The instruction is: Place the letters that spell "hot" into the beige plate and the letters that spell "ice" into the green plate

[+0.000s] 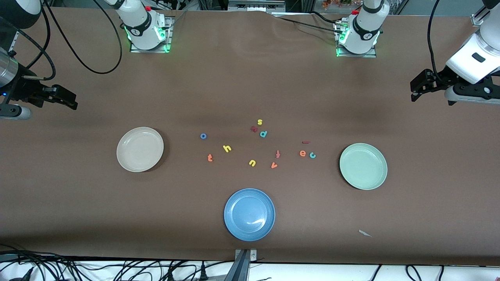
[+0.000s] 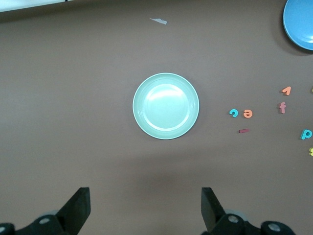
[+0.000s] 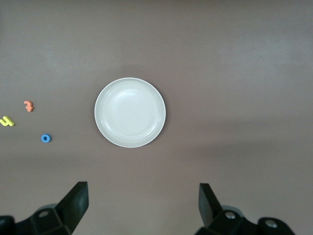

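Note:
The beige plate (image 1: 140, 149) (image 3: 130, 112) lies bare toward the right arm's end. The green plate (image 1: 363, 166) (image 2: 166, 105) lies bare toward the left arm's end. Between them on the brown table lie the blue o (image 1: 203, 136), yellow h (image 1: 227, 148) and orange t (image 1: 209, 157). Closer to the green plate are the dark red i (image 1: 306, 142), orange e (image 1: 302, 153) and teal c (image 1: 312, 155). My left gripper (image 1: 415, 91) (image 2: 145, 198) hangs open and empty over bare table near the green plate. My right gripper (image 1: 70, 101) (image 3: 142, 193) hangs open and empty near the beige plate.
A blue plate (image 1: 249, 214) sits nearest the front camera. Other letters lie among the task ones: yellow s (image 1: 259, 122), dark red letter (image 1: 254, 128), teal p (image 1: 263, 134), yellow u (image 1: 252, 162), orange-red f (image 1: 277, 153) and v (image 1: 274, 165). A paper scrap (image 1: 365, 233) lies near the front edge.

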Tool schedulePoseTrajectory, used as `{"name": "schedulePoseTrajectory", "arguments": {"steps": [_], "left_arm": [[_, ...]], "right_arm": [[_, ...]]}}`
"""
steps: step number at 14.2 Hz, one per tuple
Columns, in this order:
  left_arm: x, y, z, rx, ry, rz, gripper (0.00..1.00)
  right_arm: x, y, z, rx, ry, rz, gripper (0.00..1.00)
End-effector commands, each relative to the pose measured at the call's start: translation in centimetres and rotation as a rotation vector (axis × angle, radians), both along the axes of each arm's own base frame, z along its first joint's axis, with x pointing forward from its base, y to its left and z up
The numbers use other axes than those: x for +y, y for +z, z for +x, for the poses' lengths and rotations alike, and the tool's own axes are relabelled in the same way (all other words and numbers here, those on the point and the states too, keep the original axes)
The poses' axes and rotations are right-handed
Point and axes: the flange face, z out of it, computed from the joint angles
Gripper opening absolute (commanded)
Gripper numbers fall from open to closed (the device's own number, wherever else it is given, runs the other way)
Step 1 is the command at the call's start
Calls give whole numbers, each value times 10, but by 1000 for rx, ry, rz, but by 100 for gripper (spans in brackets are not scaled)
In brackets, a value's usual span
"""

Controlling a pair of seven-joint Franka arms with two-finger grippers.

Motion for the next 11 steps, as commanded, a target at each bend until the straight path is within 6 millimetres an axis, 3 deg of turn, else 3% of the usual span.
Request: {"name": "schedulePoseTrajectory", "arguments": {"steps": [1, 11], "left_arm": [[2, 3, 3, 6, -18, 3, 100], [6, -1, 2, 24, -1, 5, 100]], "right_arm": [[1, 7, -1, 7, 7, 20, 100], [4, 7, -1, 6, 10, 19, 100]]}}
